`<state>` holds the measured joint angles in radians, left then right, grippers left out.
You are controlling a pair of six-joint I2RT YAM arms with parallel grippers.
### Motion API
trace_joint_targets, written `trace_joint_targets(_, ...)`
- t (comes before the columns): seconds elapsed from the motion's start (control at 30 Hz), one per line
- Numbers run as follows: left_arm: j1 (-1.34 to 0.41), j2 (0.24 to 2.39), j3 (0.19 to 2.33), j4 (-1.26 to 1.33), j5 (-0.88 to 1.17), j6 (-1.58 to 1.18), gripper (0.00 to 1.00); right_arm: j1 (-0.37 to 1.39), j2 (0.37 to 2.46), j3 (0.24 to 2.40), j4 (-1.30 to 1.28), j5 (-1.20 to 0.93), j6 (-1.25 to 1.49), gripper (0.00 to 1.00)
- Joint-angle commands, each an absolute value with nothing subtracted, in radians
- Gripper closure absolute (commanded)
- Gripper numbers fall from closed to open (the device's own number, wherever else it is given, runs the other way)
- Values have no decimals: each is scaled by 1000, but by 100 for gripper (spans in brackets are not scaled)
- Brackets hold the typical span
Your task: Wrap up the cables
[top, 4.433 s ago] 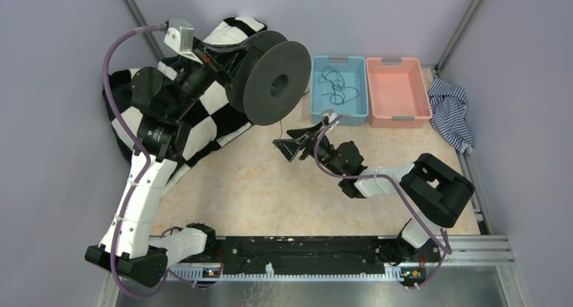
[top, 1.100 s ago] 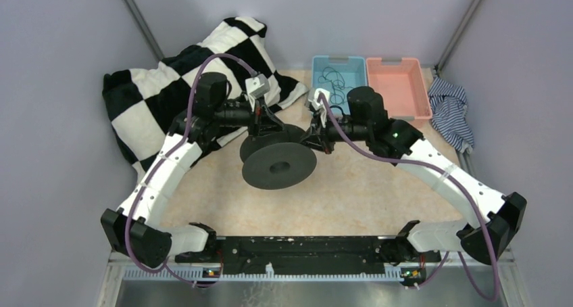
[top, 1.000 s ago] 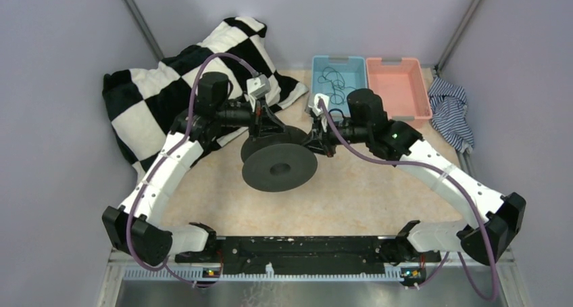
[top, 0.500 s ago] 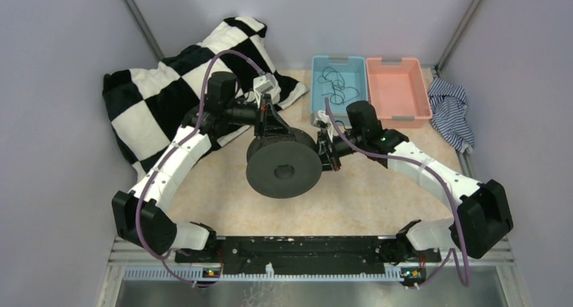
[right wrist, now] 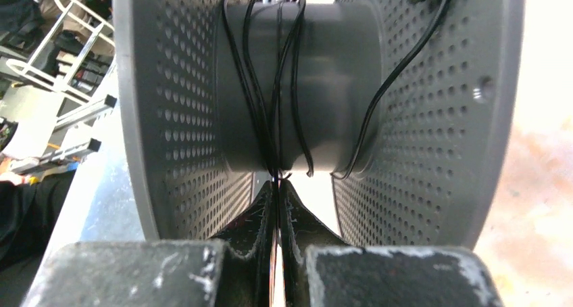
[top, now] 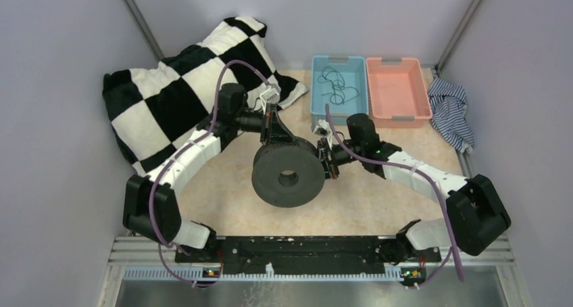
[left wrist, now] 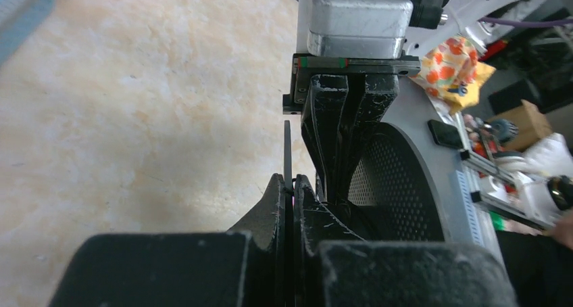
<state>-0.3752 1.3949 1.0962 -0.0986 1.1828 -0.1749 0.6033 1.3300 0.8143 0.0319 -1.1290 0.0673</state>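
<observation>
Your left pincer (left wrist: pixel 289 184) is clamped on the thin flange edge of the spool (top: pixel 270 185), holding it over the middle of the surface (top: pixel 223 202). Your right pincer (right wrist: pixel 277 184) is pressed shut on a cable (right wrist: pixel 276 117) strand right at the core, between the flanges. The turns there sit loose and cross one another. Pull too hard and the spool could pivot in that narrow edge grip. Let go early and the slack turns may spring off. More cables (top: pixel 336 84) wait in the far blue bin (top: pixel 340 59).
</observation>
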Motion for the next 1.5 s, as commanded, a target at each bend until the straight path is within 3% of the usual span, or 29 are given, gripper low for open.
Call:
trace_joint_targets(0.0,-373,1529,1095,-56,1293,-143,100,601,1370,716,178,-1187,112,100)
trace_joint_targets(0.13,-374,1645,1099,-136,1312,-43,100,601,1432,641,274,-1202,138,100)
trace_joint_targets(0.37,-375,1761,1078,-34,1293,-64,100,602,1573,628,392,-1209,175,100)
trace_joint_targets(0.57,-375,1926,1160,-94,1316,-19,100,601,1712,532,911,-1218,556,100)
trace_joint_targets(0.83,-374,2031,1261,-118,1238,-10,76,575,1983,500,1715,-1197,1124,100)
trace_joint_targets(1.07,-363,2046,1332,-157,1117,-8,40,546,2005,485,1720,-1139,1139,100)
trace_joint_targets(1.3,-324,2030,1427,-241,999,26,26,518,2032,476,1721,-1108,1160,100)
trace_joint_targets(1.47,-300,1949,1460,-239,871,-55,24,518,2046,478,1720,-1096,1178,100)
